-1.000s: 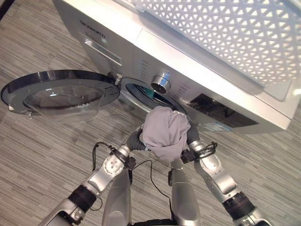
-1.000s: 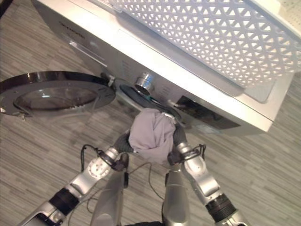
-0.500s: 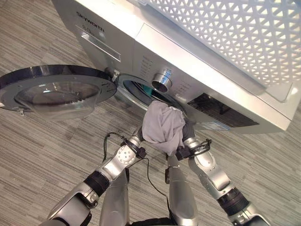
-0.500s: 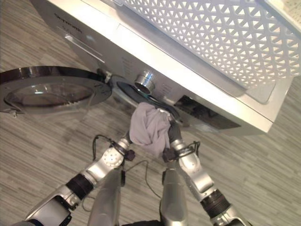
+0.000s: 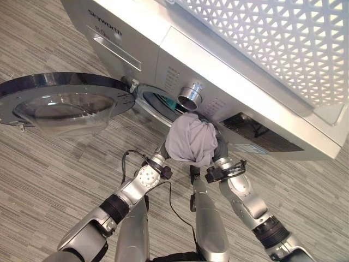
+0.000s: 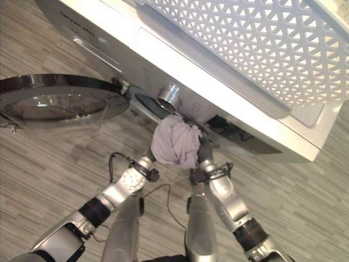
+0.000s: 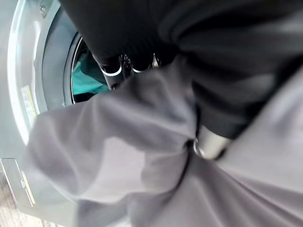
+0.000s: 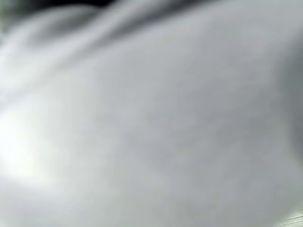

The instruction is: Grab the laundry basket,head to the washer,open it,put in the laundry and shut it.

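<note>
Washer: silver front-loading washing machine (image 5: 180, 52), running from upper left toward the right edge of the left eye view.
Door: round glass-fronted door (image 5: 62, 103) swung fully open, at the left of the frame, hinged beside the drum opening.
Drum opening: dark round mouth (image 5: 161, 105) at frame centre, just below the chrome control knob (image 5: 189, 97); teal cloth (image 7: 90, 78) already lies inside, seen in the left wrist view.
Laundry: bundled grey garment (image 5: 192, 141), centre of frame, held up between both arms right at the lower edge of the drum opening, partly covering it.
Left hand: (image 5: 162, 149) at the lower left side of the bundle, mostly tucked under the cloth; its wrist view shows dark-tipped fingers (image 7: 112, 71) past the grey fabric, but whether they are curled on it I cannot tell.
Right hand: (image 5: 221, 148) at the right side of the bundle, dark cover showing, fingers buried in the cloth; grip cannot be told. Its wrist view shows grey fabric (image 8: 151, 123) close up.
Basket: white perforated laundry basket (image 5: 272, 38) sits on top of the washer, upper right of frame.
Floor: grey wood-grain planks (image 5: 49, 174).
</note>
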`<state>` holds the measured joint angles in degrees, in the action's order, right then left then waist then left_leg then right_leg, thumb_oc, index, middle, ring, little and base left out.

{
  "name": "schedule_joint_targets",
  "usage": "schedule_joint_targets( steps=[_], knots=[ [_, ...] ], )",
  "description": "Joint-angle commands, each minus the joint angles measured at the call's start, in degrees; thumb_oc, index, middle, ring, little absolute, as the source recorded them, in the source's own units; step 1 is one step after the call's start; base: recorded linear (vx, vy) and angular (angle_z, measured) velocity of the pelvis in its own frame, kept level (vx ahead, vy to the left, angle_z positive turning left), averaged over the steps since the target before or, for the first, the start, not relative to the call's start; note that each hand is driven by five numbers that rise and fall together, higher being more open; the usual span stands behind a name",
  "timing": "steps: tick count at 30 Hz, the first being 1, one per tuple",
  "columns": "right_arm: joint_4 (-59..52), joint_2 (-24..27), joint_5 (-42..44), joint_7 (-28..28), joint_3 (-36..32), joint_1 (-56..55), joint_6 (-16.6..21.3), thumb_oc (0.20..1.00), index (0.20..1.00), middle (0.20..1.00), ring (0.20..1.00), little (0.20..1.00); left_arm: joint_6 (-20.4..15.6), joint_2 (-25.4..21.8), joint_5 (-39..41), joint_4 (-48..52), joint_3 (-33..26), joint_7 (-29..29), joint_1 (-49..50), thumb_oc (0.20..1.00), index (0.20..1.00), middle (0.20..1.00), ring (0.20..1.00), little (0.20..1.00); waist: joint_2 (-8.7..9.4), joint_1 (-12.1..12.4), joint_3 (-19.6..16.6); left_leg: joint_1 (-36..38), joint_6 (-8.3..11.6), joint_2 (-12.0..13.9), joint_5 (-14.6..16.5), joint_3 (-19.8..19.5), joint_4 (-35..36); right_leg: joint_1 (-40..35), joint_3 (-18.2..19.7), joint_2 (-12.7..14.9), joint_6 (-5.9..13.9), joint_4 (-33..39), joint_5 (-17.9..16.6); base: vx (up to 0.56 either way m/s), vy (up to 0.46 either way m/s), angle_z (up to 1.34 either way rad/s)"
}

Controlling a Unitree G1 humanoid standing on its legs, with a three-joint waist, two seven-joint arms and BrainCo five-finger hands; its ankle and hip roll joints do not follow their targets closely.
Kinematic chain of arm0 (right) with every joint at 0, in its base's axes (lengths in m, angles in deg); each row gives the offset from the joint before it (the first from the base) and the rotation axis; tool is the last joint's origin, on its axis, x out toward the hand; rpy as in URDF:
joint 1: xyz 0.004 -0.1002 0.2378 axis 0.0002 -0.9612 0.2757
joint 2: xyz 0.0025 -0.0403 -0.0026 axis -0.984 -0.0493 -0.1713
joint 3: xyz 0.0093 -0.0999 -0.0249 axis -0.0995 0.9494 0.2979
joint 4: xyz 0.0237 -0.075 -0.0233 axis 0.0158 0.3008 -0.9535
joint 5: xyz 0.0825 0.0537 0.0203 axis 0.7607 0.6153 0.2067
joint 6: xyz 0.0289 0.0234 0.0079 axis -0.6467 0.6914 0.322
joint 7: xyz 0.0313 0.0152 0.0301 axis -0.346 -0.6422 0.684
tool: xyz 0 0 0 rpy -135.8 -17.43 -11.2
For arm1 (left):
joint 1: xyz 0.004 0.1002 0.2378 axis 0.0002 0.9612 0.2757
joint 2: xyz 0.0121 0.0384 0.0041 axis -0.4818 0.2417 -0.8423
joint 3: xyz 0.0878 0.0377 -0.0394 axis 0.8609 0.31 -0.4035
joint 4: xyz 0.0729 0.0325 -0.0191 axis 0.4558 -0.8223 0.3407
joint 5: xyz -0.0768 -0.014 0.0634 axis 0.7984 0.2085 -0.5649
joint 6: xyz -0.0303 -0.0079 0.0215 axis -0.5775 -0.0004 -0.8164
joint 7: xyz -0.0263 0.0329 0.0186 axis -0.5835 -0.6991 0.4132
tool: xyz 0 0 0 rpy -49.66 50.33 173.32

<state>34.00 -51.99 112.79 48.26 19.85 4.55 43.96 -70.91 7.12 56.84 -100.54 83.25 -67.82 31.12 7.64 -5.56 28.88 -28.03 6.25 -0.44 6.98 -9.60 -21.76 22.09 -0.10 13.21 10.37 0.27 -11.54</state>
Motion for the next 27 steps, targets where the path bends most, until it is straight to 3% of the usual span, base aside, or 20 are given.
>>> schedule_joint_targets(
  steps=[1,6,11,13,19,20,27],
  knots=[
    [-6.77,0.64,2.34,0.3,-0.98,-0.75,5.84,1.0,1.0,1.0,1.0,1.0,-1.94,3.34,0.72,1.78,-1.79,2.32,2.03,0.2,0.2,0.2,0.2,0.2,0.96,1.21,-1.96,4.55,-0.22,6.49,4.55,5.13,1.97,4.94,2.15,3.79,3.03,2.55,-2.79,-0.01,-0.03,-0.01],
    [-5.53,0.54,8.68,-2.46,-2.12,-2.14,6.83,1.0,1.0,1.0,1.0,1.0,-2.14,3.0,2.04,-0.13,-3.06,2.33,2.23,0.2,0.2,0.2,0.2,0.2,1.29,1.11,-1.77,4.41,-0.03,6.82,4.31,5.33,2.1,5.4,2.14,3.6,3.02,2.4,-2.89,0.0,0.0,0.0],
    [0.69,1.78,25.35,-11.99,-2.95,-9.05,4.61,1.0,1.0,1.0,1.0,1.0,-2.16,2.47,3.39,-2.04,-4.84,0.71,3.55,0.2,0.2,0.2,0.2,0.2,1.92,1.05,-1.16,4.97,0.62,7.67,4.19,5.56,2.45,5.36,1.88,2.94,2.91,2.05,-2.66,0.01,-0.017,-0.03],
    [1.84,1.71,27.24,-13.38,-3.0,-10.21,4.15,1.0,1.0,1.0,1.0,1.0,-2.19,2.29,3.4,-2.24,-5.18,0.56,3.77,0.2,0.2,0.2,0.2,0.2,2.33,0.68,-1.28,4.73,0.63,7.4,3.78,5.51,2.71,5.63,1.83,3.26,2.98,2.02,-2.69,0.0,0.0,0.0],
    [17.05,-0.68,36.35,-19.36,-4.6,-15.34,-0.16,1.0,1.0,1.0,1.0,1.0,-2.94,2.38,5.07,-4.98,-7.96,0.27,3.32,0.2,0.2,0.2,0.2,0.2,3.29,-0.15,-0.32,5.01,1.2,7.96,3.25,5.79,3.18,6.15,2.11,2.59,3.02,1.79,-2.78,0.0,-0.003,-0.02],
    [26.58,-2.6,38.39,-21.06,-6.62,-17.62,-2.16,1.0,1.0,1.0,1.0,1.0,-3.21,2.65,6.0,-7.42,-9.77,1.35,1.33,0.2,0.2,0.2,0.2,0.2,3.71,-0.84,0.16,4.94,1.64,8.54,3.09,6.01,3.33,6.41,2.26,1.92,2.91,1.71,-2.72,-0.01,-0.016,-0.06],
    [44.28,-5.54,37.33,-19.43,-14.21,-19.16,-2.44,1.0,1.0,1.0,1.0,1.0,-4.41,0.78,9.07,-13.1,-15.18,5.34,-2.97,0.2,0.2,0.2,0.2,0.2,5.24,-3.03,0.27,4.04,2.15,9.2,2.35,5.97,3.95,8.14,2.44,0.79,2.85,1.34,-2.58,0.0,-0.031,-0.02]
  ],
)
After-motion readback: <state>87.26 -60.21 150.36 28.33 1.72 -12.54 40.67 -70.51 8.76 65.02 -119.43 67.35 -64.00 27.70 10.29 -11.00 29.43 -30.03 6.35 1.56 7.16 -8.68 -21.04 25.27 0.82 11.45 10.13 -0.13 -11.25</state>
